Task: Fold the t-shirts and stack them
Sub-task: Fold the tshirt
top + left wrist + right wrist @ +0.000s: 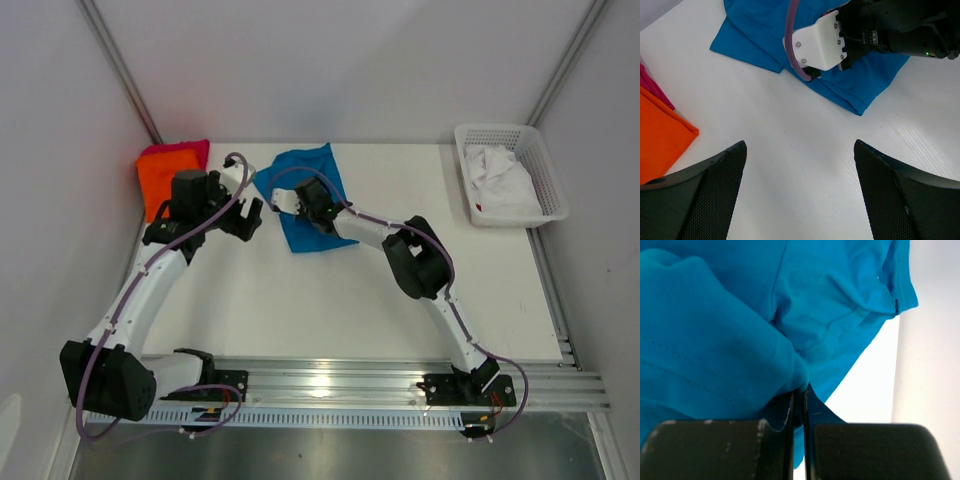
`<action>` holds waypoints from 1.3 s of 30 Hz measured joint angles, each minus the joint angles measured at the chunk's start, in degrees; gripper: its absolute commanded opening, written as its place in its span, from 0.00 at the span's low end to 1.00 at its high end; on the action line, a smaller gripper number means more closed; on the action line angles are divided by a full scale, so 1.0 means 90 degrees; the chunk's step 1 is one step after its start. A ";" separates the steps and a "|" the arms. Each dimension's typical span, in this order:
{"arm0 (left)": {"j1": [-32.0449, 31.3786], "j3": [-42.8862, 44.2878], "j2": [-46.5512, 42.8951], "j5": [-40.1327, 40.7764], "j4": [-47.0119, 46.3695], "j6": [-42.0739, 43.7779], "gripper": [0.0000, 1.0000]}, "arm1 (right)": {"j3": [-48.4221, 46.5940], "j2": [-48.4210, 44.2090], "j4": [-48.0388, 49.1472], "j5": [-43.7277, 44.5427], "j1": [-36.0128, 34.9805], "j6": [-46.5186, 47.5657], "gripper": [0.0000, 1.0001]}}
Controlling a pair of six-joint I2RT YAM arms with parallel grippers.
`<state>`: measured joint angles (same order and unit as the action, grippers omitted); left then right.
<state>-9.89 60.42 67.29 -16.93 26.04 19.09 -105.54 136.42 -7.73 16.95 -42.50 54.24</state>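
Observation:
The bright blue t-shirt (312, 176) lies partly folded at the back middle of the table. My right gripper (297, 203) is over its middle, shut on a pinch of the blue cloth (730, 335), with the jaws (798, 396) closed on a fold. My left gripper (247, 216) is open and empty just left of the blue shirt, above bare table (800, 165). The folded orange t-shirt (158, 183) lies at the back left on the pinkish-red one (185, 150). In the left wrist view the blue shirt (752, 35), orange shirt (660, 137) and pinkish-red edge (652, 85) show.
A white lattice basket (545, 170) holding white cloth stands at the back right. The right arm's white wrist housing (820, 42) and its purple cable lie over the blue shirt. Grey walls close in the table on three sides.

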 measured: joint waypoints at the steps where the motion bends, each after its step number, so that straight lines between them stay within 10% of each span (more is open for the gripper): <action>1: 0.0000 0.0000 0.0012 0.0000 0.0002 0.0000 0.90 | -0.0053 0.0041 0.0027 0.0024 0.0000 0.0015 0.26; 4: 0.0000 0.0000 0.0024 0.0000 0.0002 0.0000 0.90 | -0.0199 0.0136 0.0233 0.0143 0.0000 0.0100 0.67; 6: 0.0000 0.0000 0.0024 -0.0012 -0.0002 -0.0002 0.90 | -0.0204 0.0141 0.0503 0.0257 0.0000 0.0214 0.77; 27: -0.0012 0.0000 0.0092 -0.0034 -0.0019 -0.0002 0.90 | -0.1151 0.0719 0.2562 0.1219 0.0243 0.1491 0.82; 33: -0.0012 -0.0007 0.0090 -0.0022 -0.0019 0.0049 0.90 | -0.0933 0.0369 0.1161 0.0750 0.0323 0.0716 0.80; 39: -0.0027 -0.0143 0.0012 0.0221 -0.0027 0.0272 0.91 | 0.1647 -0.1943 -0.0605 -0.0449 0.0117 0.0095 0.81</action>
<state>-10.13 59.13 67.40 -14.94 25.80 21.54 -90.72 118.93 -13.17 12.91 -41.45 55.09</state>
